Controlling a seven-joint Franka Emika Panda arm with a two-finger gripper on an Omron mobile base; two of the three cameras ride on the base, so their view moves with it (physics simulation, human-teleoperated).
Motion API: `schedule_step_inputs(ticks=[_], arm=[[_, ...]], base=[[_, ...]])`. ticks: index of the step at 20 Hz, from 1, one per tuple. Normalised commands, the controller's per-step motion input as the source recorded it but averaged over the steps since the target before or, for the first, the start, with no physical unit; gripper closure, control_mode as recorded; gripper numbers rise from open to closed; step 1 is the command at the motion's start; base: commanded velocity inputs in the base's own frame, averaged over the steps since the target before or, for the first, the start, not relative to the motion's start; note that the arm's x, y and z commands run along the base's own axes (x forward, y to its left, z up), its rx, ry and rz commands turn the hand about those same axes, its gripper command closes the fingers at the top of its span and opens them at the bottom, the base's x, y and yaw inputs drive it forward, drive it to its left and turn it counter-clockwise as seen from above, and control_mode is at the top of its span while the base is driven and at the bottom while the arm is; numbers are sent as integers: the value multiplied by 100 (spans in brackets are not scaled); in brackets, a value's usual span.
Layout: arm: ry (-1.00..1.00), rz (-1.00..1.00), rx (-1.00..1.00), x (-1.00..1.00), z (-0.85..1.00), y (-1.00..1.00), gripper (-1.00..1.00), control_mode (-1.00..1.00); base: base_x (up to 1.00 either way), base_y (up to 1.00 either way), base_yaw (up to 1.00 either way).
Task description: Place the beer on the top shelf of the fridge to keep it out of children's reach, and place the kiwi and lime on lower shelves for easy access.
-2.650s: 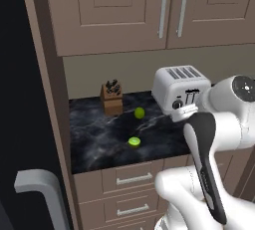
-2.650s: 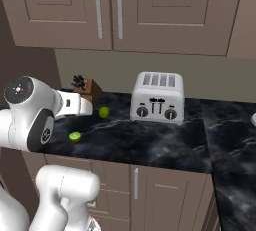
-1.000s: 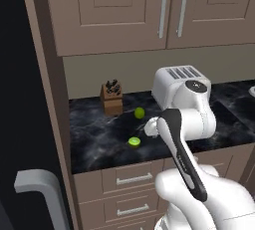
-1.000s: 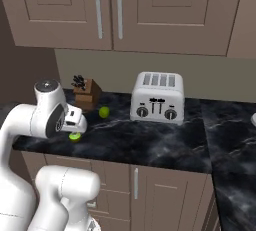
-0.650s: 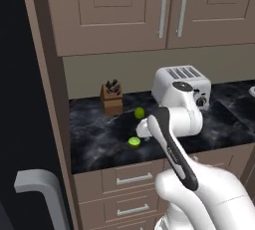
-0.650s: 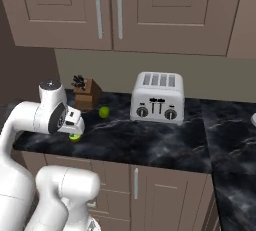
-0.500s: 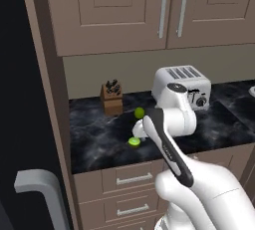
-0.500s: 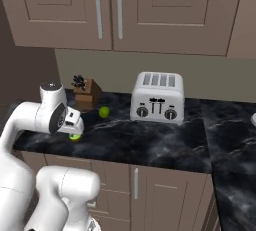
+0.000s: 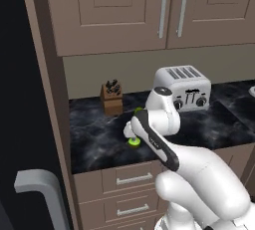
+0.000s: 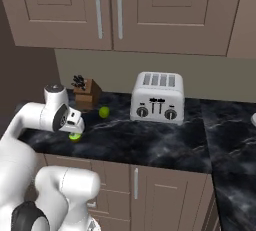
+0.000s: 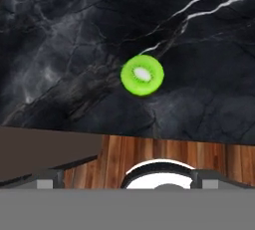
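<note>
The kiwi lies cut face up on the black marble counter, near its front edge. In the base views my gripper hangs just above the kiwi, pointing down, jaws open with nothing between them. From the left, the gripper sits right over the kiwi. The lime rests further back beside the knife block; my arm covers most of the lime in the left base view. The fridge is the black mass at the left, with its grey handle. The beer and the shelves are out of view.
A wooden knife block stands at the back left of the counter and a silver toaster to its right. Taupe wall cupboards hang above, and drawers sit below the counter edge.
My arm has swung left and down, bringing the open hand from beside the toaster to just over the kiwi. Kiwi and lime have not moved.
</note>
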Motion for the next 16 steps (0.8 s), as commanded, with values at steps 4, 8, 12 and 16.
schedule_step_inputs(ticks=[4,8,12,16], arm=[[0,0,0,35,-30,0,-100,-100],[0,0,0,30,-35,0,-100,-100],[0,0,0,22,-36,0,-100,-100],[0,0,0,22,-34,0,-100,-100]], base=[[0,0,0],[0,0,0],[0,0,0],[0,0,0]])
